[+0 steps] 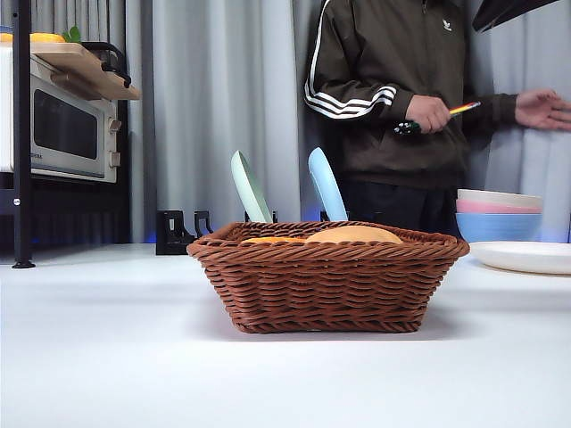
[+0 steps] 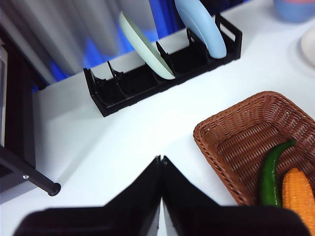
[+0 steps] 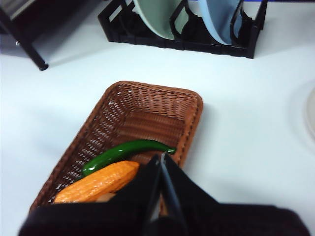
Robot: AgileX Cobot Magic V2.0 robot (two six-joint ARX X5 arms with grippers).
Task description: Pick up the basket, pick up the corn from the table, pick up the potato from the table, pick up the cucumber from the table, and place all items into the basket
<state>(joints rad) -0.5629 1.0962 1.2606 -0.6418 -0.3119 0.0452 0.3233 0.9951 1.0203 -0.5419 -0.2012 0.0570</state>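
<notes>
The brown woven basket [image 1: 326, 285] stands in the middle of the table. Above its rim show the tan potato [image 1: 354, 235] and a strip of orange corn [image 1: 272, 240]. Seen from the right wrist, the basket [image 3: 147, 101] holds the green cucumber [image 3: 125, 152] and beside it the bumpy corn [image 3: 98, 183]. My right gripper [image 3: 161, 158] hangs shut and empty above the basket's near end. My left gripper [image 2: 161, 160] is also shut and empty, above bare table beside the basket [image 2: 231, 132]. From there I see the cucumber [image 2: 270, 172] and the corn [image 2: 299, 194].
Behind the basket, a black dish rack [image 2: 147, 83] holds a green plate [image 1: 250, 187] and a blue plate [image 1: 326, 185]. A microwave [image 1: 62, 129] sits on a shelf at the left. Stacked bowls [image 1: 500, 214] and a white plate [image 1: 526, 257] lie at the right. A person [image 1: 401, 98] stands behind the table.
</notes>
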